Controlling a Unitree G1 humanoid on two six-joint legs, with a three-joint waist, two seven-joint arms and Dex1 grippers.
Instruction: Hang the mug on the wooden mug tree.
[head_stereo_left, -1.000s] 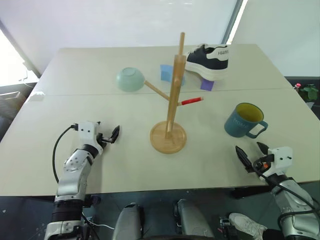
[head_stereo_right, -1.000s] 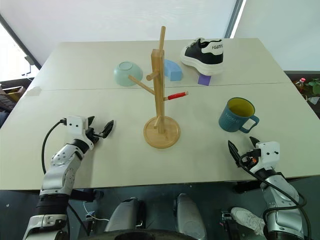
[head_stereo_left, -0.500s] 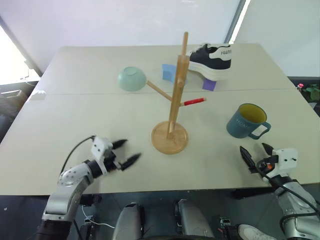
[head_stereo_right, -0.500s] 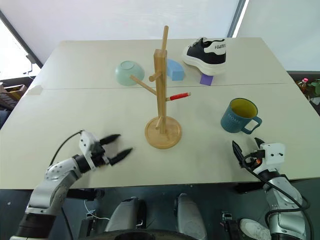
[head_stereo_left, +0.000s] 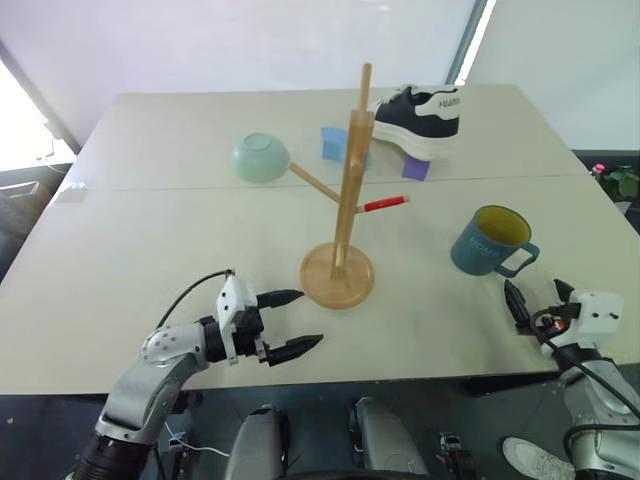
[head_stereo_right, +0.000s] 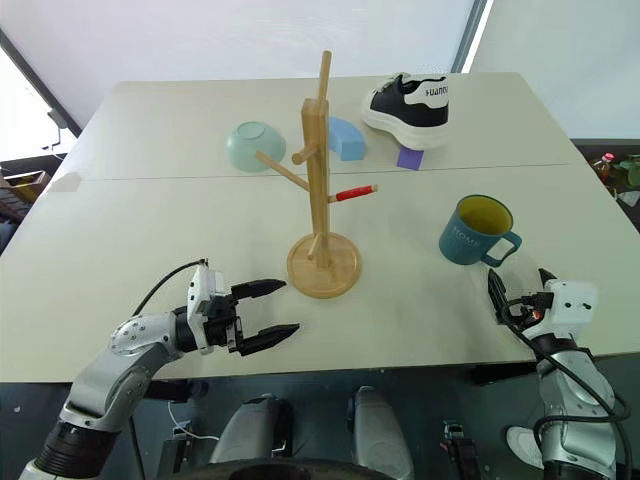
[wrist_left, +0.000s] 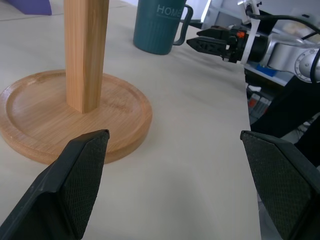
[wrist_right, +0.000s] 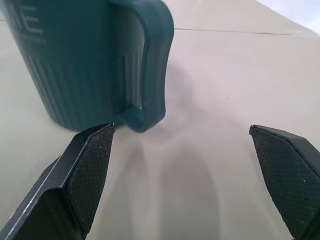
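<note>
Left arm swung in toward the mug tree; mug untouched.

The left gripper (head_stereo_left: 284, 323), fingers spread, now points at the mug tree (head_stereo_left: 345, 200) base from the near edge. The right gripper (head_stereo_right: 518, 294), also open, sits just short of the upright mug (head_stereo_left: 489, 241). A pale table (head_stereo_left: 160, 230) carries a bowl (head_stereo_left: 260, 158) and shoe (head_stereo_left: 420, 120) near bright windows.

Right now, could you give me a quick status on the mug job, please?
Both grippers open, empty: left gripper, right gripper. Mug upright on table, ahead of right gripper. Mug tree pegs bare; path clear.

Mug (head_stereo_left: 490, 240) right of mug tree (head_stereo_left: 342, 220), bowl (head_stereo_left: 260, 158) behind.
</note>
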